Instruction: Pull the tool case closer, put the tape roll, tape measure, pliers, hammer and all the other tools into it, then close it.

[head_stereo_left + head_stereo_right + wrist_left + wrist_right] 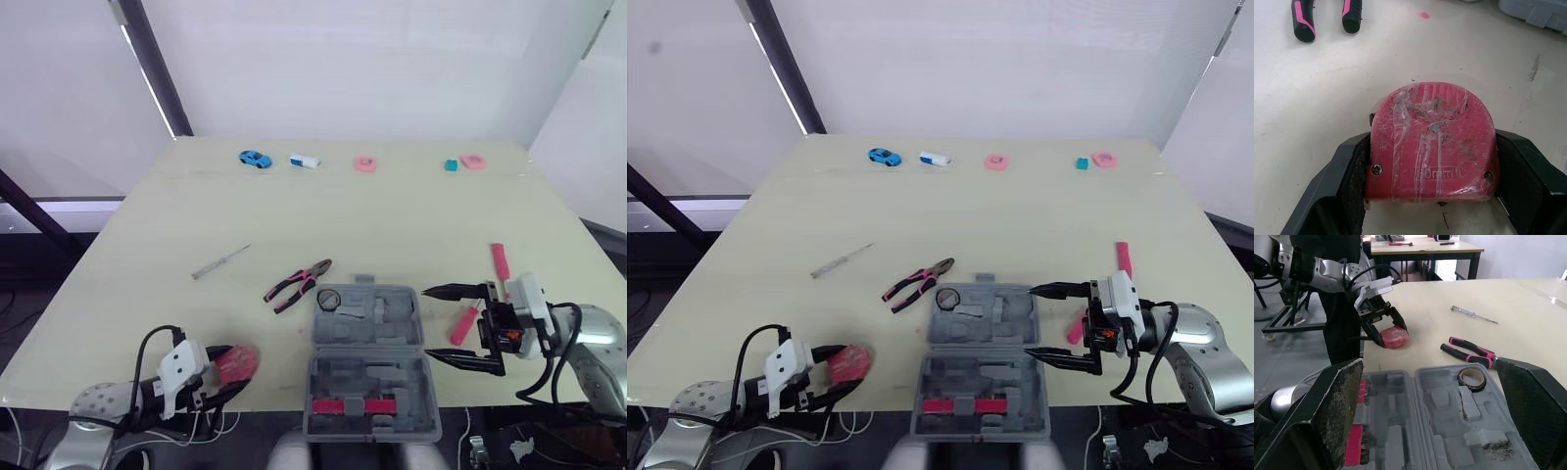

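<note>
Pale yellow table (pixel 392 225) under us, and we start at its near edge: the left gripper (pixel 238 366) sits low at the near left corner, its 2 black fingers pressed against either side of the red tape measure (pixel 1432 142), which rests flat on the tabletop. Just to the right, at the middle of the near edge, the grey tool case (pixel 318 377) lies wide open, both halves flat, a pink strip (pixel 353 404) in the near half. The tape roll (pixel 328 299) is already in the far half, in its left corner. At the case's right side hangs the right gripper (pixel 427 321), jaws spread wide and holding nothing. Behind it a pink handle (pixel 463 324) lies partly hidden, with a second pink handle (pixel 500 260) just beyond; which tools these are I cannot tell. The pliers (pixel 297 283) lie beside the case's far left corner, a clear-handled screwdriver (pixel 220 262) further left. Along the far edge: a blue toy car (pixel 255 159), a white eraser (pixel 305 161), a pink piece (pixel 365 164), a teal cube (pixel 451 165)
</note>
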